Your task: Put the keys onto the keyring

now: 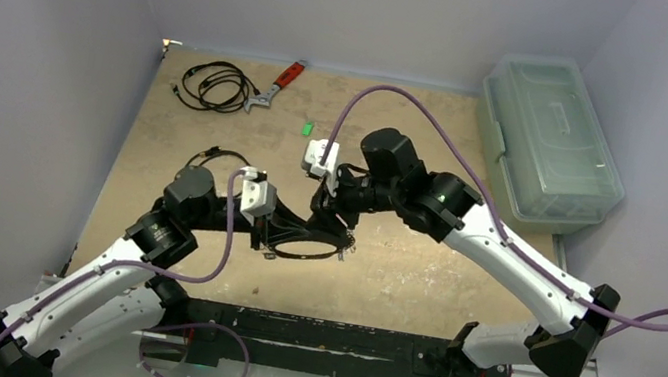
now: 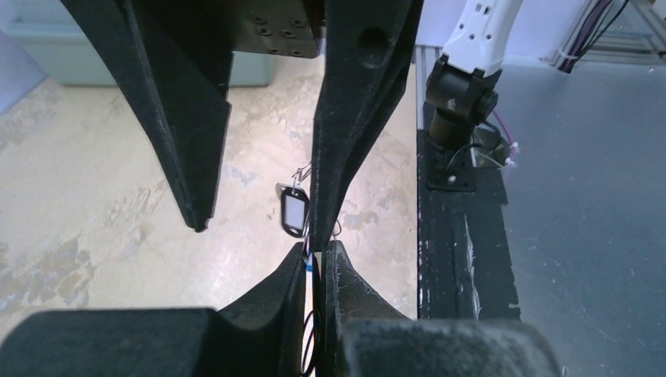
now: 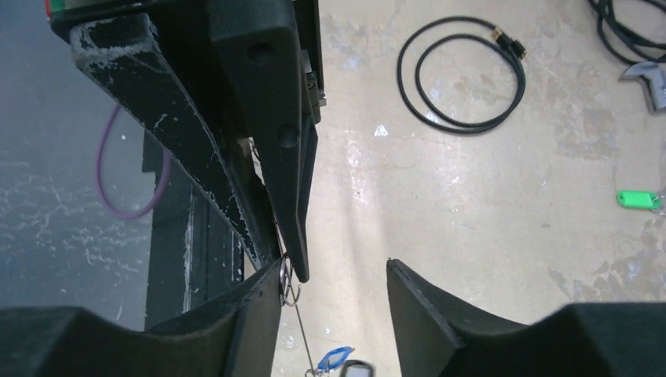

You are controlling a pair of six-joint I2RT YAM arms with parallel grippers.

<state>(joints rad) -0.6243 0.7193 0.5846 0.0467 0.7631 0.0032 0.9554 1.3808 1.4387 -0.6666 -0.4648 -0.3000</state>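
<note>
The left gripper (image 2: 316, 255) pinches the keyring (image 1: 303, 256), the right gripper (image 3: 331, 267) is wide open, empty; next it probably must take the keyring.

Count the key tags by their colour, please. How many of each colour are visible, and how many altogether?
Green tag: 1
Blue tag: 1
Dark tag with white window: 1
Total: 3
</note>
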